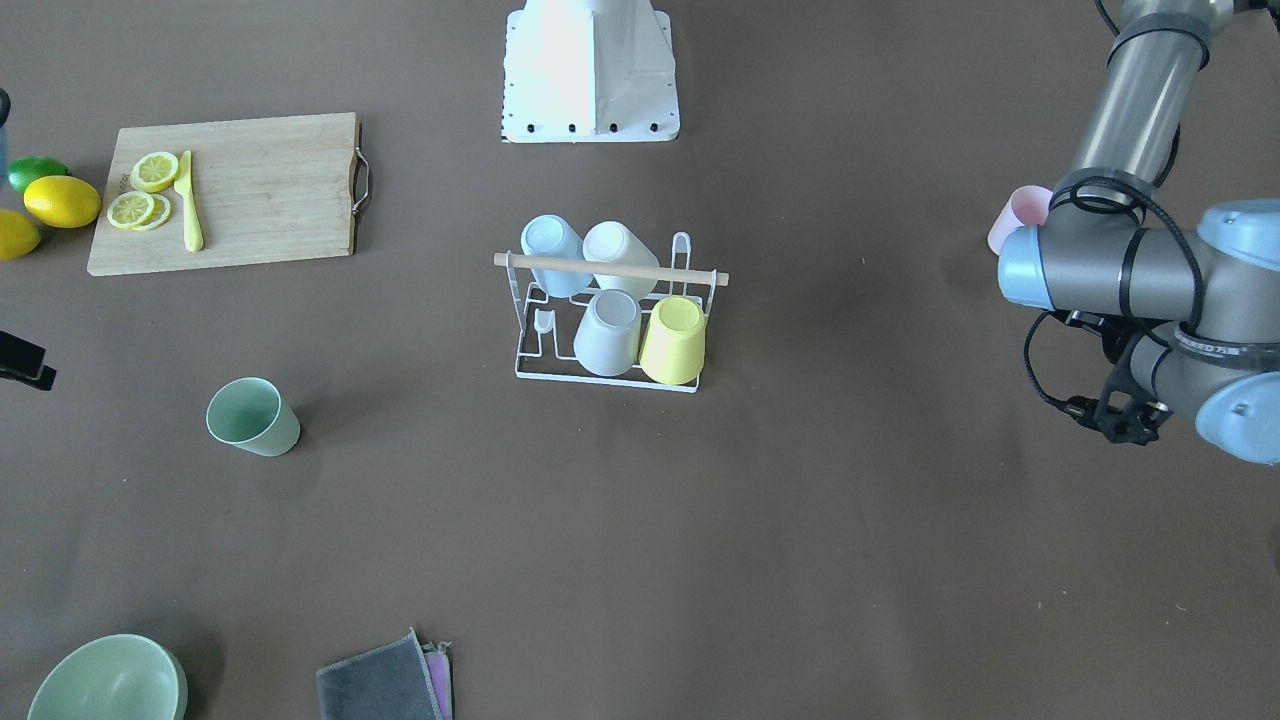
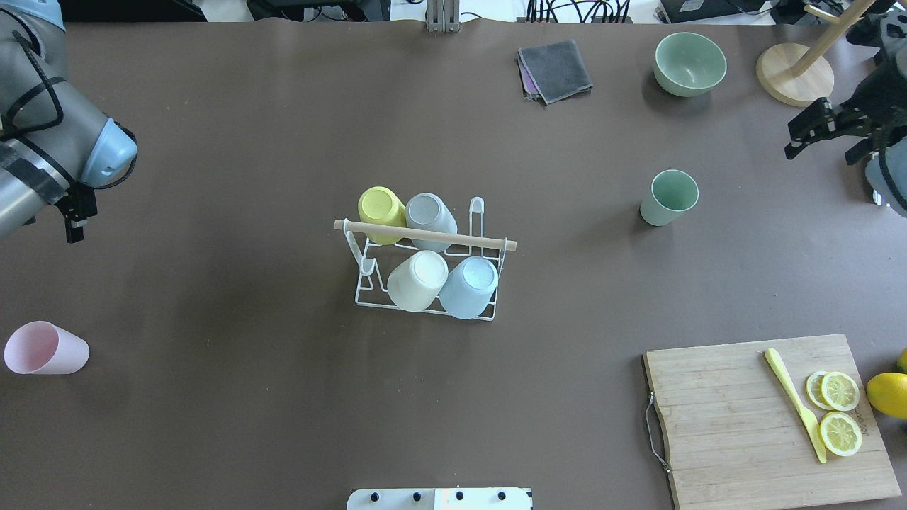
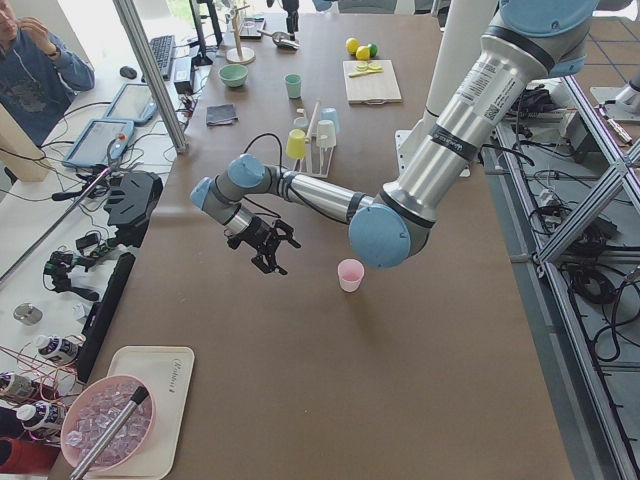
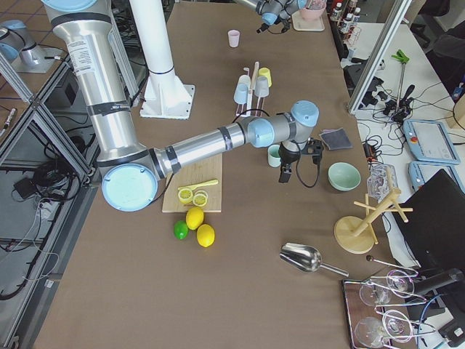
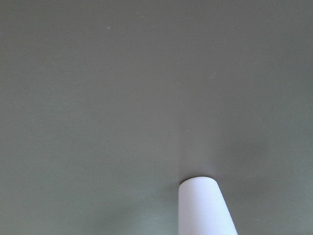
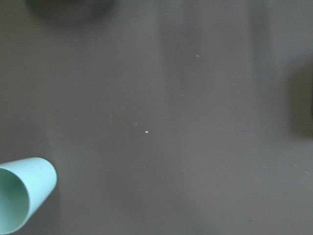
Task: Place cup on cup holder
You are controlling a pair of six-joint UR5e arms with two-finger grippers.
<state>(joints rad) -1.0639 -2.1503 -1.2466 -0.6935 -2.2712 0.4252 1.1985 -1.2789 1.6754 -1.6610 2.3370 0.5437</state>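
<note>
four smooth tapered cups (image 2: 417, 280) sit inverted on the white wire cup holder (image 2: 476, 212); both jaws apart, empty.

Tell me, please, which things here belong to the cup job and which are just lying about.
Job: cup holder; on it yellow cup, grey cup, white cup, blue cup; loose pink cup, green cup.
Lying about: cutting board, lemon slices, knife, lemons, lime, bowl, cloths, wooden stand.
</note>
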